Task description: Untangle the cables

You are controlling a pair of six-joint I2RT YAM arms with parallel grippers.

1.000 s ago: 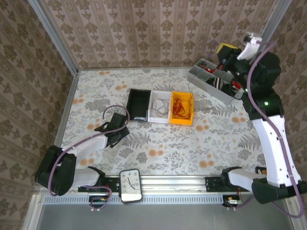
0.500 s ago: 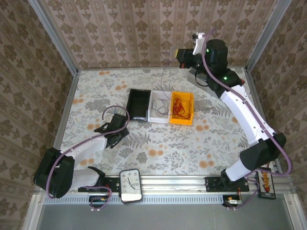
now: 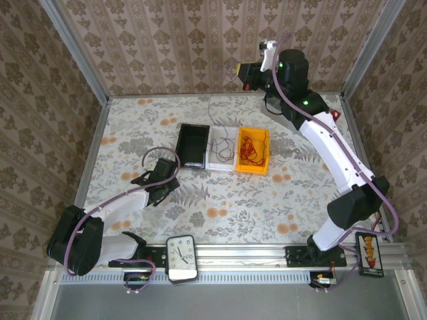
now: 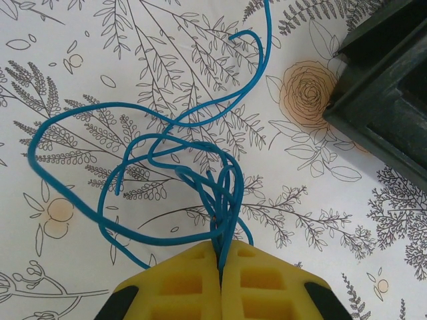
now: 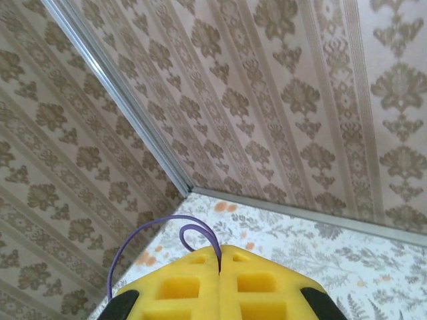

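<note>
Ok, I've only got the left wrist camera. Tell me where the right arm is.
Observer: The right arm is up by the back wall, its yellow jaws shut.
Operator: Say what they hold.
Observer: A thin purplish-grey wire loops out from between them.
Operator: The left jaws pinch the thin blue wire. Report the others.
Observer: A thin red wire sits in the yellow plastic bin.

Left arm (image 3: 123, 199) low, right arm (image 3: 330, 143) raised, fingers (image 4: 183, 287) pinched together.
</note>
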